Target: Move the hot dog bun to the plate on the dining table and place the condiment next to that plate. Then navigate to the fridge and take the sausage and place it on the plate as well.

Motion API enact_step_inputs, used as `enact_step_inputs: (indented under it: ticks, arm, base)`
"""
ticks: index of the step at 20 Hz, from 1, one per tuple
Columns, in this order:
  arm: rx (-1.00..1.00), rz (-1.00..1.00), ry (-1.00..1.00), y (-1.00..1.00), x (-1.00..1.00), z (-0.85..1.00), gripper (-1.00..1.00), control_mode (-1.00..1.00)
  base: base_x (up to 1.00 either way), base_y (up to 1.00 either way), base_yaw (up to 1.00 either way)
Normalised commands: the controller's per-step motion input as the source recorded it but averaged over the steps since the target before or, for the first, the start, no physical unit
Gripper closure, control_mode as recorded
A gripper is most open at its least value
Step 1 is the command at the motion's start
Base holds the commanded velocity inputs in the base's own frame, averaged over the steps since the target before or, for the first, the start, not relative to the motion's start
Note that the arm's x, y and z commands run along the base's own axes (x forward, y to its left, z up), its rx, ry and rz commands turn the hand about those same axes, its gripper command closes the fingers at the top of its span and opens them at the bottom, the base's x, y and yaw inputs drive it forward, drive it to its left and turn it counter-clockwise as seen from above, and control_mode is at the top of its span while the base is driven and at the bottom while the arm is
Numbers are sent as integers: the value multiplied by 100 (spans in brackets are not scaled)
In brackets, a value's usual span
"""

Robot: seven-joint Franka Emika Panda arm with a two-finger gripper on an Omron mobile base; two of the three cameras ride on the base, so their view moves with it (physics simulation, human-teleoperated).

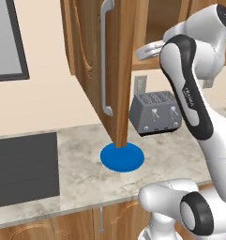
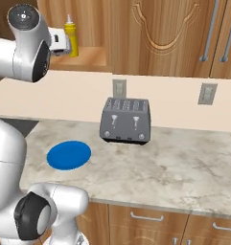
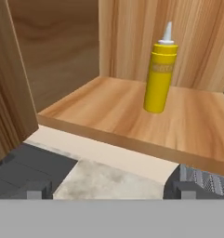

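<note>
The condiment point(image 3: 161, 76), a yellow squeeze bottle with a white nozzle, stands upright on the wooden shelf point(image 3: 108, 111) of an open upper cabinet. In the right base view the condiment point(image 2: 71, 40) sits just right of my gripper point(image 2: 63, 44), which is raised to shelf height. My gripper point(image 3: 111, 194) is open, its fingertips point(image 3: 34, 193) wide apart, and it is short of the bottle with nothing between them. The gripper point(image 1: 146, 50) is still outside, in front of the open cabinet. The hot dog bun, banded plate, dining table, fridge and sausage are out of view.
The open cabinet door point(image 1: 115, 70) hangs to the left of my arm. Below on the marbled counter point(image 2: 174, 167) stand a grey toaster point(image 2: 125, 120) and a plain blue plate point(image 2: 69, 154). A dark cooktop point(image 1: 23, 166) lies at the left.
</note>
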Motion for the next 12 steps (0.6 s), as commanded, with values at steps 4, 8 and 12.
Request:
enact_step_inputs:
  ticks: [4,8,12]
  arm:
    - [6,-3,-19,0,47,34,-100,-100]
    - [1,-8,-4,0,48,37,-100,-100]
    - [0,-11,4,0,54,37,-100,-100]
  base:
    - [0,0,0]
    - [0,0,0]
    - [0,0,0]
